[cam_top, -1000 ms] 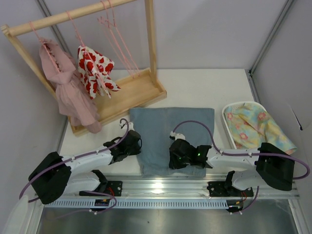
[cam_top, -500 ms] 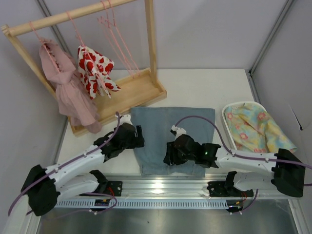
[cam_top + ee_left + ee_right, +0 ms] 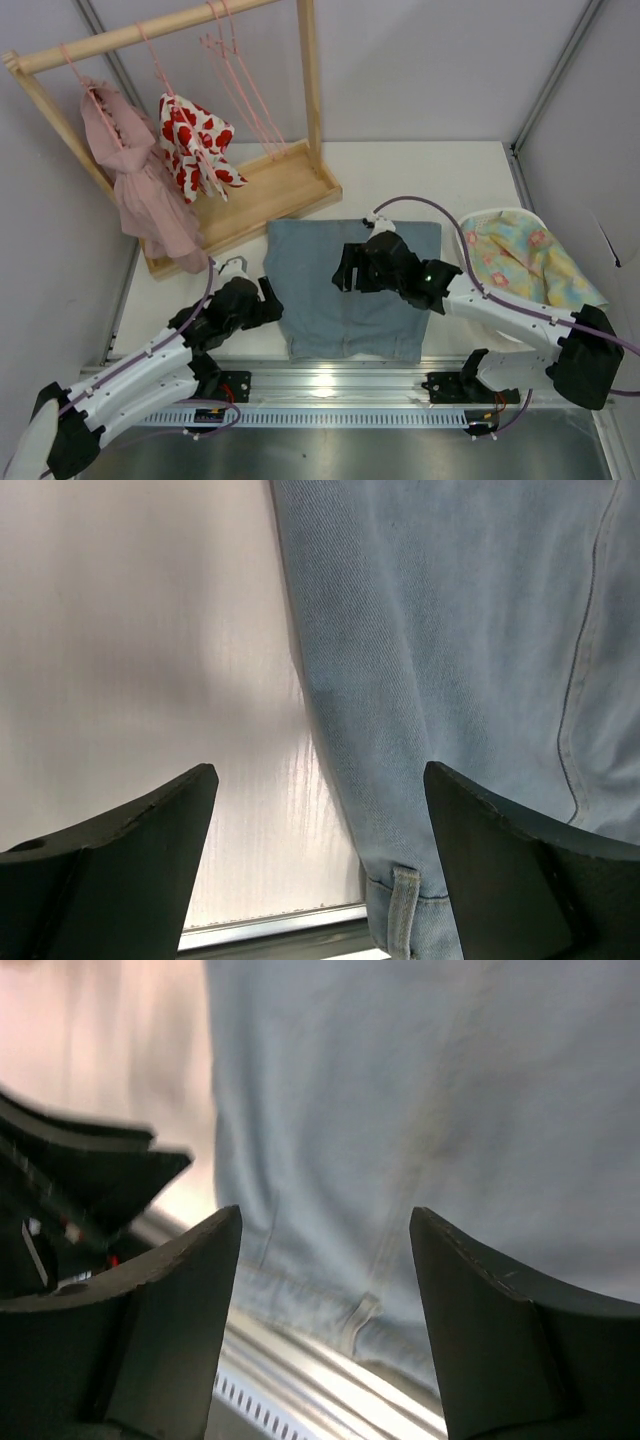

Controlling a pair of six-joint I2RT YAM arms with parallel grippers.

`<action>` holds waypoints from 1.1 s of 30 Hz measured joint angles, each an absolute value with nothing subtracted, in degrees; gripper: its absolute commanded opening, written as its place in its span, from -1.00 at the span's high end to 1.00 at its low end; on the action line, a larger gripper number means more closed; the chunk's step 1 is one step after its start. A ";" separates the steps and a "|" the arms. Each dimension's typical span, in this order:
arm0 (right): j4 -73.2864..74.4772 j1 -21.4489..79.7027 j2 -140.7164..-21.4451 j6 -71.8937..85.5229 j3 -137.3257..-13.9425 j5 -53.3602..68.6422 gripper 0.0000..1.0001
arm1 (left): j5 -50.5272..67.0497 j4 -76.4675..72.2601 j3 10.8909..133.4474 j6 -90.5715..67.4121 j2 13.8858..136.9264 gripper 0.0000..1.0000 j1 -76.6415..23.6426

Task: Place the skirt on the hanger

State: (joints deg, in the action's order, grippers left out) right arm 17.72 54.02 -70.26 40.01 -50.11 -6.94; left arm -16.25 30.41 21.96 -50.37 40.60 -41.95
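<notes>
The light blue denim skirt (image 3: 345,300) lies flat on the table, its waistband at the near edge. My left gripper (image 3: 268,302) hovers open at the skirt's left edge; in the left wrist view the open gripper (image 3: 318,780) straddles that edge of the skirt (image 3: 450,660), with a belt loop (image 3: 400,905) low down. My right gripper (image 3: 347,270) hangs open above the skirt's middle, with nothing between its fingers (image 3: 325,1220) but denim (image 3: 420,1090) below. The empty pink wire hanger (image 3: 245,95) hangs among several on the rack at the back left.
The wooden rack (image 3: 280,190) stands at the back left, holding a pink ruffled dress (image 3: 140,190) and a white garment with red hearts (image 3: 195,145). A white basket (image 3: 466,252) with floral cloth (image 3: 525,260) sits at the right. A metal rail (image 3: 330,385) runs along the near edge.
Both grippers have opened and let go of the skirt near its waistband. The right gripper has moved back over the skirt's middle; the left has drawn off to the skirt's left edge.
</notes>
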 measured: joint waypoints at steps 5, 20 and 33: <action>19.88 46.15 -69.38 38.48 -50.13 -6.85 -0.51 | -14.76 27.68 20.51 -51.00 40.21 -0.82 -41.95; 18.20 43.24 -70.13 36.86 -48.01 -4.97 -0.51 | -9.41 10.92 18.79 -51.24 54.68 -0.76 -41.98; 8.82 49.71 -106.17 34.81 -78.22 -2.63 -0.48 | -10.66 18.96 11.29 -64.77 35.86 -0.70 -51.27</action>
